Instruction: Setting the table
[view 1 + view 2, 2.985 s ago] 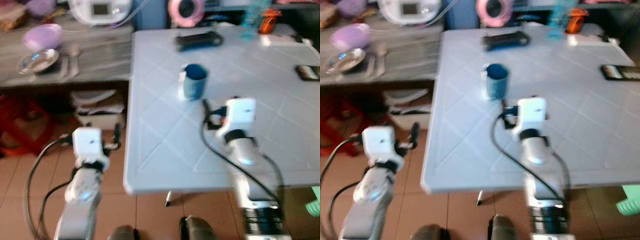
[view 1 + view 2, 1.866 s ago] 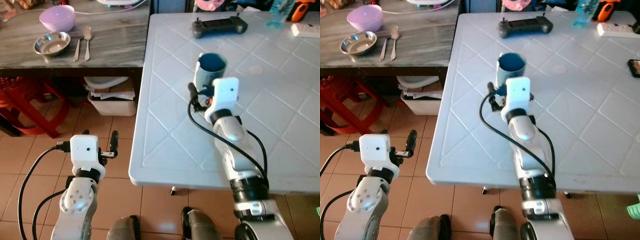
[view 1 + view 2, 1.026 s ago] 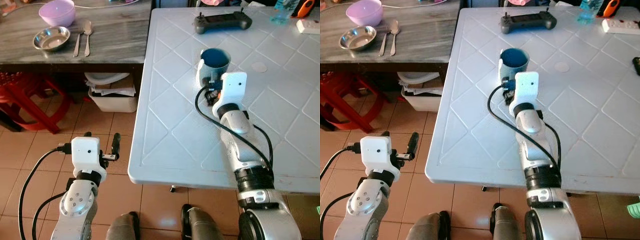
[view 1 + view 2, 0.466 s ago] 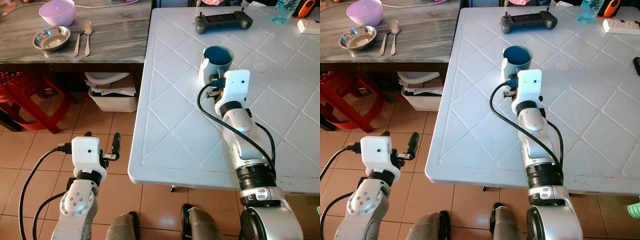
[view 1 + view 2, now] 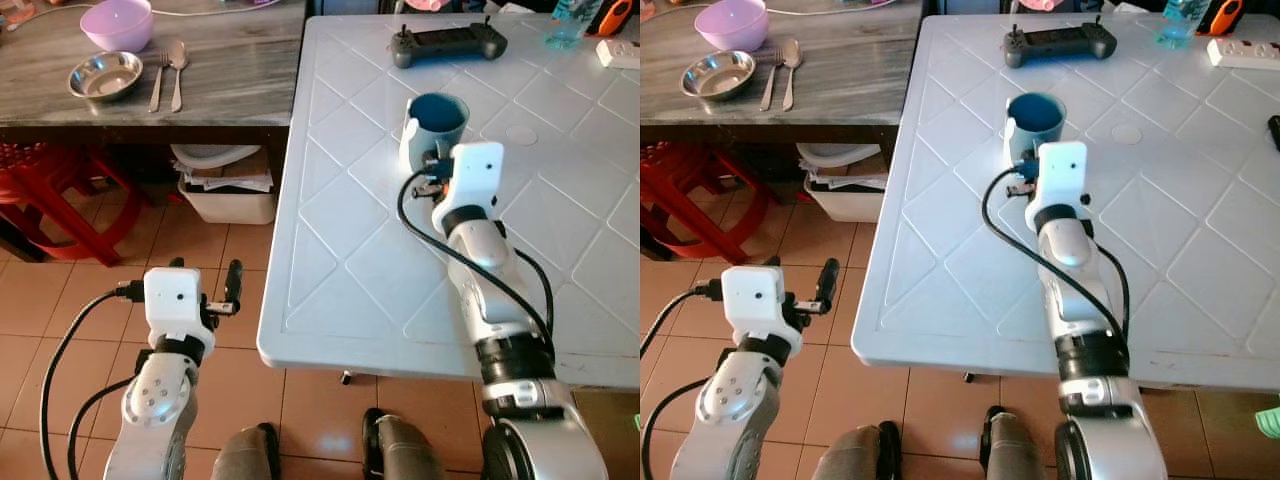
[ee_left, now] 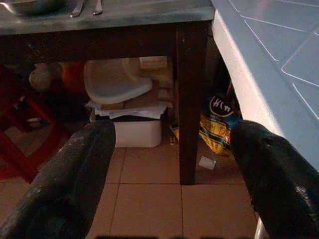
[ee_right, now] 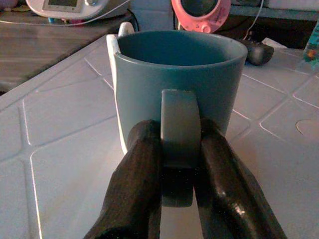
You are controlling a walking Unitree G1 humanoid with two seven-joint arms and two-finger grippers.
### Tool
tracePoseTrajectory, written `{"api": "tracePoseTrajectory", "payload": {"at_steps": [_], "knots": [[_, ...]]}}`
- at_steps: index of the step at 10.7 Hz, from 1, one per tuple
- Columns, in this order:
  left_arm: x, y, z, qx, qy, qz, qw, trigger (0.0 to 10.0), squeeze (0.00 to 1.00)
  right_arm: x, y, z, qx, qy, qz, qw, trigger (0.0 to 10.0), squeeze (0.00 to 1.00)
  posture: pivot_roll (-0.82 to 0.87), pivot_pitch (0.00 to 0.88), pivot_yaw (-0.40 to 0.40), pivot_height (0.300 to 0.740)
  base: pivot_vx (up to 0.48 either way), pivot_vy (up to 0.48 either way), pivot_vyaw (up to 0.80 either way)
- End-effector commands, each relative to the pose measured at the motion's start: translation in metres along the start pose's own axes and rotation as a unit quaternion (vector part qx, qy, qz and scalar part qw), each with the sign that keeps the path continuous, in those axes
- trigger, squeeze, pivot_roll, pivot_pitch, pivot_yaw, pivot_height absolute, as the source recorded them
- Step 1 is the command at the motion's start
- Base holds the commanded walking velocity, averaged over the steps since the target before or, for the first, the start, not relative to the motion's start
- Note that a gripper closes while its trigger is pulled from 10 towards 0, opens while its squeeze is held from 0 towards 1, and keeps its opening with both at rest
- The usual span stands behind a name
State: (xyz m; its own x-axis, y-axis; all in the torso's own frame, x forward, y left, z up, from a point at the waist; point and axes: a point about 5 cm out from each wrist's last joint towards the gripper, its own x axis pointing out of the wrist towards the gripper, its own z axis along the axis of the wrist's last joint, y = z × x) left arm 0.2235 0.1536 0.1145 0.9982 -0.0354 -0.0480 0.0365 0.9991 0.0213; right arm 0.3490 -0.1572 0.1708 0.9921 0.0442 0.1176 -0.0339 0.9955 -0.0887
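Observation:
A blue mug (image 5: 437,112) stands upright on the white table (image 5: 330,260), a little in from the left edge. My right gripper (image 7: 178,131) is shut on the mug's handle (image 7: 177,119), one black finger on each side of it. In the eye views the white wrist housing (image 5: 474,172) sits just in front of the mug and hides the fingers. My left gripper (image 5: 205,276) is open and holds nothing. It hangs at about table-top height over the tiled floor, left of the white table.
A grey wooden side table (image 5: 230,70) at the left carries a purple bowl (image 5: 116,22), a steel bowl (image 5: 104,76), and a fork and spoon (image 5: 166,72). A black controller (image 5: 447,42) lies at the white table's far side. A red stool (image 5: 50,190) and a white box (image 5: 225,195) stand under the side table.
The view has steadied after a blurred shift. My right gripper has moved up to the mug. The left arm has moved a little.

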Motion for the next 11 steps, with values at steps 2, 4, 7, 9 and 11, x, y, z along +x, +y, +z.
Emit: {"api": "tracePoseTrajectory", "payload": {"at_steps": [2,4,7,9,11], "knots": [[0.001,0.004,-0.005,0.003,0.005,0.016,1.000,10.0,0.00,-0.009,0.006,-0.003,0.016,0.009,0.015,1.000,10.0,0.00,0.01,0.147,0.043,0.740,0.000,0.000,0.00],[0.003,0.005,-0.007,0.003,0.004,0.029,1.000,10.0,0.00,-0.022,0.007,-0.006,0.032,0.015,0.016,0.999,10.0,0.00,0.01,0.116,0.034,0.740,0.000,0.000,0.00],[0.003,0.005,-0.007,0.003,0.004,0.029,1.000,10.0,0.00,-0.022,0.007,-0.006,0.032,0.015,0.016,0.999,10.0,0.00,0.01,0.116,0.034,0.740,0.000,0.000,0.00],[0.003,0.005,-0.007,0.003,0.004,0.029,1.000,10.0,0.00,-0.022,0.007,-0.006,0.032,0.015,0.016,0.999,10.0,0.00,0.01,0.116,0.034,0.740,0.000,0.000,0.00],[0.003,0.005,-0.007,0.003,0.004,0.029,1.000,10.0,0.00,-0.022,0.007,-0.006,0.032,0.015,0.016,0.999,10.0,0.00,0.01,0.116,0.034,0.740,0.000,0.000,0.00]]}}
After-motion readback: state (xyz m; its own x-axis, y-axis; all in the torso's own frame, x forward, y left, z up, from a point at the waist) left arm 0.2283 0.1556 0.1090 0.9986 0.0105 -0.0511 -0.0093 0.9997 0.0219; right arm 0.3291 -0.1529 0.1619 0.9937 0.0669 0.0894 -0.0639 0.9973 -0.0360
